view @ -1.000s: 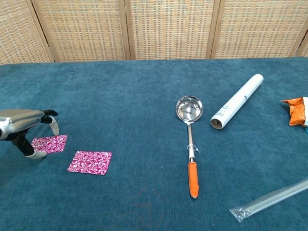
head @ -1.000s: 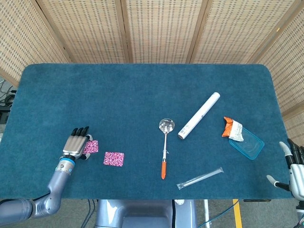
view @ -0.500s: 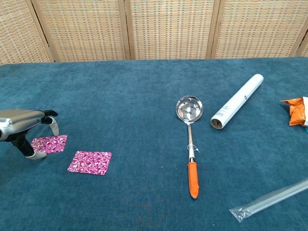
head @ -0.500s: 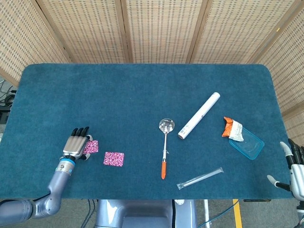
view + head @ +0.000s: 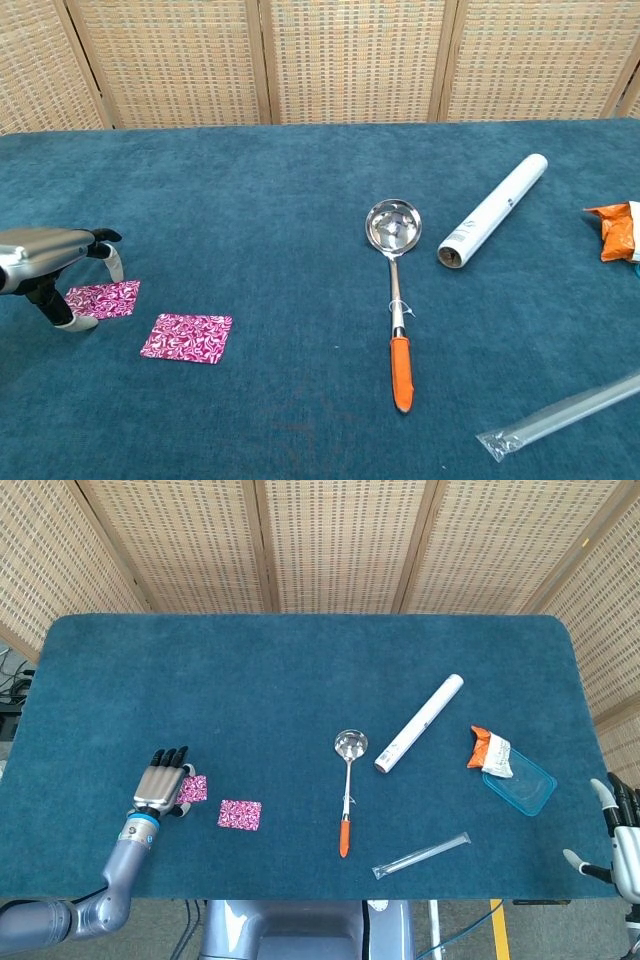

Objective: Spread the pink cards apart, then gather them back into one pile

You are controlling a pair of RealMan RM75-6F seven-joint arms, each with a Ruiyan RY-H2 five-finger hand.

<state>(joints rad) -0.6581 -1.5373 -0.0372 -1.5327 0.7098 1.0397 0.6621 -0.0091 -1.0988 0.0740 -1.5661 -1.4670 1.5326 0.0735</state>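
pink cards (image 5: 187, 337) apart, one (image 5: 103, 298) under left hand (image 5: 160, 786) fingers (image 5: 113, 262)

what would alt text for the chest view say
Two pink cards lie apart on a blue table, the left hand arched over the far-left one. A ladle and white tube lie to the right.

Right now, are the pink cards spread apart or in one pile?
Spread apart. One pink card lies alone on the cloth; the other card lies beside it with a gap between, under the left hand.
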